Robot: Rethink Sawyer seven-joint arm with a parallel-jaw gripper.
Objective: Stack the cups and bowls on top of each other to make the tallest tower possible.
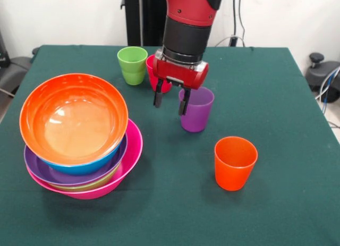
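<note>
The tower (79,145) stands at the left: the pink bowl (133,150) as base, then green (90,186), purple (40,169) and blue (90,166) bowls, with the orange bowl (74,118) on top. The green cup (132,65) stands upright at the back. The red cup (151,70) is partly hidden behind my gripper. The purple cup (197,110) and orange cup (235,162) stand upright to the right. The yellow cup is out of view. My gripper (171,103) hangs open and empty between the red and purple cups, one finger in front of the purple cup's rim.
The green cloth table (175,214) reaches its right edge by cables and a black chair base (321,76). The black pedestal (141,17) stands behind the table.
</note>
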